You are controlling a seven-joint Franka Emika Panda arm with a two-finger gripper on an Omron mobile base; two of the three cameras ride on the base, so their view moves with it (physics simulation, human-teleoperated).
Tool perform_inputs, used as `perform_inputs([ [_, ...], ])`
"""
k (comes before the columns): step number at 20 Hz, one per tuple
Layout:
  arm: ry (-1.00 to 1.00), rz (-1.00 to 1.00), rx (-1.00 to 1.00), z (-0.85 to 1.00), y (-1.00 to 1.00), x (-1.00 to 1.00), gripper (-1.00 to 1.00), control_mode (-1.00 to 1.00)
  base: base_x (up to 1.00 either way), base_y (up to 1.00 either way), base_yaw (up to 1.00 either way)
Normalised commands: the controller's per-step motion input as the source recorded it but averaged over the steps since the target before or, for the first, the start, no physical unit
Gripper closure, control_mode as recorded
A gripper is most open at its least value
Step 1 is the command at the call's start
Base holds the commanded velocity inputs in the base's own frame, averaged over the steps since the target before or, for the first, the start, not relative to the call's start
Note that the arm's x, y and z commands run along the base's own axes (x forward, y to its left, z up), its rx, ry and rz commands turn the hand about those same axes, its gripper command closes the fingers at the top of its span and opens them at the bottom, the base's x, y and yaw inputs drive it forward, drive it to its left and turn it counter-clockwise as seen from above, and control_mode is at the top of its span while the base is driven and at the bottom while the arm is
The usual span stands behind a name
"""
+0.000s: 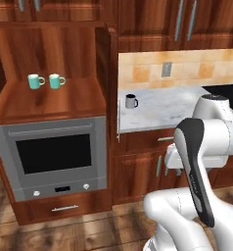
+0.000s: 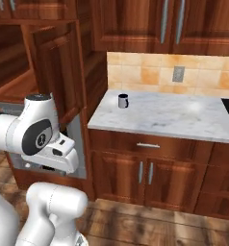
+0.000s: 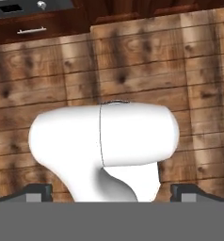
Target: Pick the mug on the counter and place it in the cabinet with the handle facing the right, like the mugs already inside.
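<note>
claw (image 3: 112, 193) is spread wide with nothing in it, pointing down at the wood floor (image 3: 132, 61), while the mug (image 1: 131, 101) sits upright on the worktop (image 1: 172, 110), well apart from the cabinet (image 1: 50, 100).

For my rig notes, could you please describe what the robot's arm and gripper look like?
The arm is made of glossy white, rounded segments with dark grey-black joint panels; one round dark cap bears a small white mark. No cables show. The gripper has two small dark fingertips with lighter grey pads.
</note>
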Motion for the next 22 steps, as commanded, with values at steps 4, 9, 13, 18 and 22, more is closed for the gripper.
perform_inputs([
  [4,0.00,0.00,0.00,0.00,0.00,0.00,-1.00,1.00,0.69,-0.66,0.04],
  [9,0.00,0.00,0.00,0.00,0.00,0.00,-1.00,1.00,0.82,-0.71,0.08],
  [13,0.00,0.00,0.00,0.00,0.00,0.00,-1.00,1.00,0.65,-0.49,0.11],
  [18,0.00,0.00,0.00,0.00,0.00,0.00,-1.00,1.00,0.49,-0.35,0.13],
  [22,0.00,0.00,0.00,0.00,0.00,0.00,-1.00,1.00,0.40,-0.27,0.05],
])
